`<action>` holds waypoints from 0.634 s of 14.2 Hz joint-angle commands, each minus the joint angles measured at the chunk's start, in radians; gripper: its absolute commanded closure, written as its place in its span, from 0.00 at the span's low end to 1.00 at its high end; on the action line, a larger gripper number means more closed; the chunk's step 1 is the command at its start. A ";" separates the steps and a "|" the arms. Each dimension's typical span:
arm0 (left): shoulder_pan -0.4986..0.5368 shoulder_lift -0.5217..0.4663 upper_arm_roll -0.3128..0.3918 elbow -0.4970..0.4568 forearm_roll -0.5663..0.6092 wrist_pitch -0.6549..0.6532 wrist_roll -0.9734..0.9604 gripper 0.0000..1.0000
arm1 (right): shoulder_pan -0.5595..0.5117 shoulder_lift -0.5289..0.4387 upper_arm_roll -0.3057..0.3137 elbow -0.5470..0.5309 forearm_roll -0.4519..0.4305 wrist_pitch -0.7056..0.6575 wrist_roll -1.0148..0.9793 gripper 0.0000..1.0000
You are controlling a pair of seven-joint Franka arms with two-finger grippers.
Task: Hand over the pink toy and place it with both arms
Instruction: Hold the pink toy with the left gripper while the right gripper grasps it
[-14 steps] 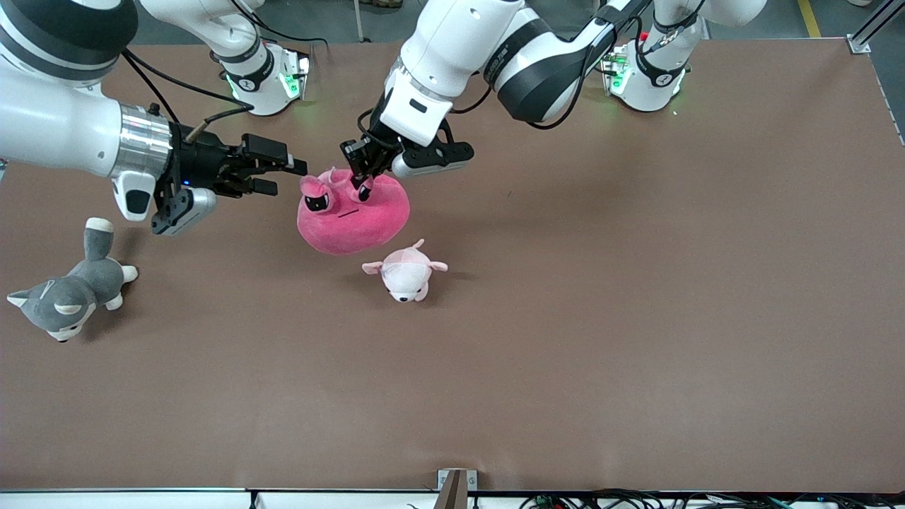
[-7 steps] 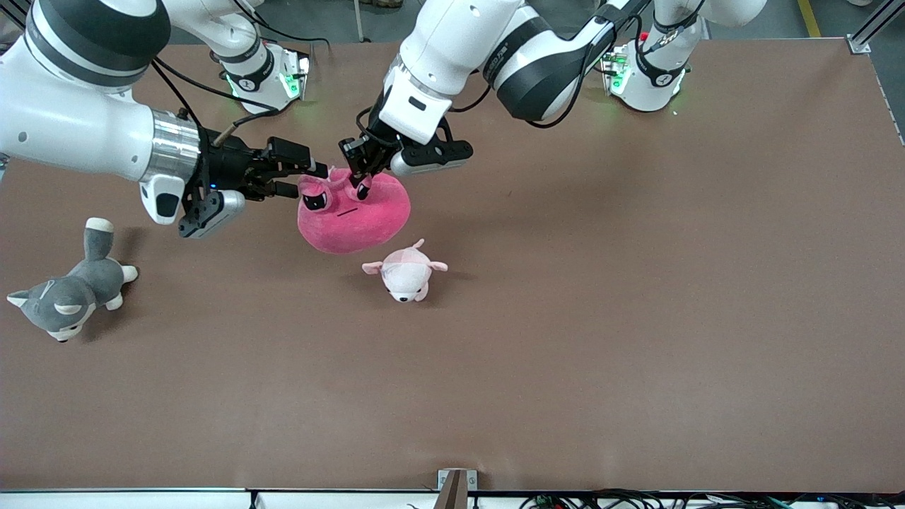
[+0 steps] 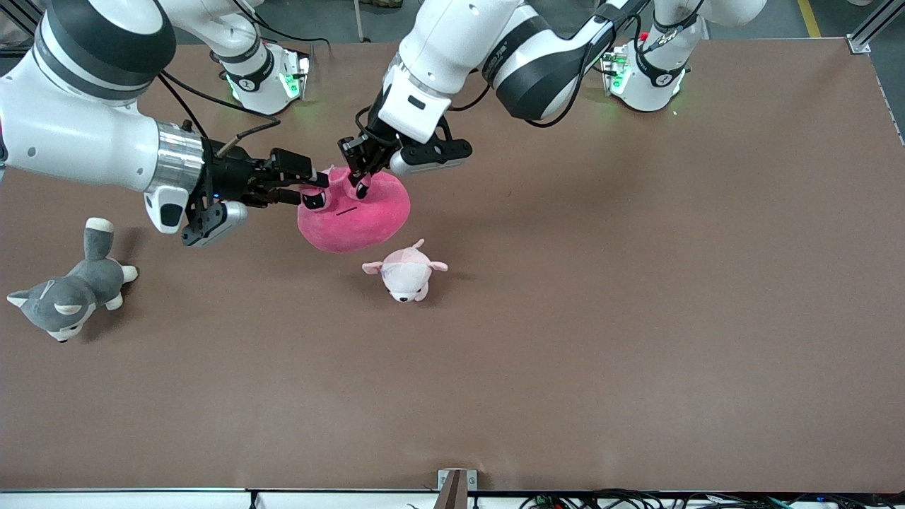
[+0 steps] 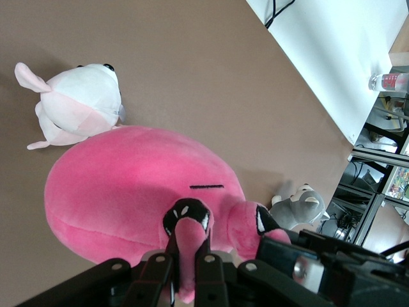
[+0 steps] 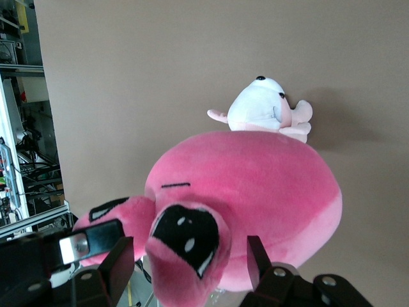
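Fingers [image 4: 185, 256] of the left gripper [image 3: 362, 174] pinched the pink toy [image 3: 353, 215] by its top, holding it up over the tabletop [image 3: 636, 318], above the pale pink plush [image 3: 405, 272]. I saw the right gripper [image 3: 311, 187] with fingers spread around the toy's eye bump. I judged the handover midway; next, the right should clamp before the left lets go.

Worktop [image 3: 636, 318]: brown, matte, wide.
Pale pink-and-white plush [image 3: 405, 272]: lying on the worktop, mid-width.
Grey plush [image 3: 71, 293]: lying at the right arm's end, a little nearer the front camera than the pale plush.
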 commanded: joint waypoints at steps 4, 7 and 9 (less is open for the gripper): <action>-0.013 0.012 0.004 0.025 -0.006 0.006 -0.018 1.00 | 0.008 0.007 -0.003 0.013 -0.008 0.005 -0.006 0.56; -0.013 0.009 0.004 0.025 -0.006 0.006 -0.018 1.00 | 0.006 0.007 -0.003 0.013 -0.010 0.002 -0.008 0.66; -0.013 0.009 0.004 0.025 -0.006 0.006 -0.018 1.00 | 0.006 0.007 -0.003 0.014 -0.018 0.000 -0.008 0.78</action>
